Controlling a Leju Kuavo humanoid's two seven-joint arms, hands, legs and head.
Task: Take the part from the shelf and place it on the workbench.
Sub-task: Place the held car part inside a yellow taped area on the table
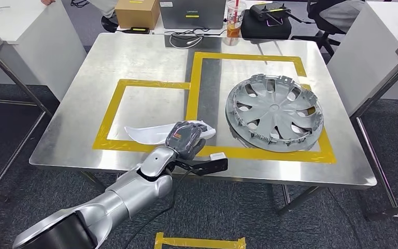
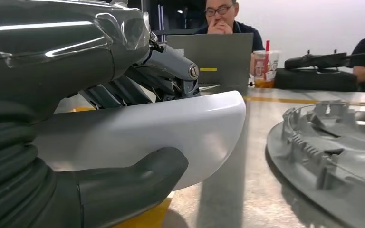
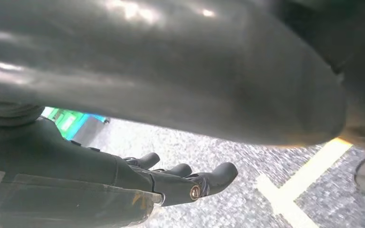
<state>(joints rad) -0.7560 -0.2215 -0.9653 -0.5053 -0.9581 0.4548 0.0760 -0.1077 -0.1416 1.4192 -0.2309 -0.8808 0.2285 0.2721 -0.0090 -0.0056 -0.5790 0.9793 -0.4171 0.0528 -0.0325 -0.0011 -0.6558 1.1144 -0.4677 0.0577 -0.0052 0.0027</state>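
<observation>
Brushed steel desk with a dull sheen, glossy white plastic part, matt grey plastic hubcap at 3 o'clock, yellow tape, speckled carpet floor.

Part on workbench, left of hubcap

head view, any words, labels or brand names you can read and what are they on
"Lenovo", faint, on the grey laptop lid at the table's far edge.
Label on the brown cardboard box: too small to read.
Print on the drink cup: blurred.
Orange patch on the left hand: unreadable.
</observation>
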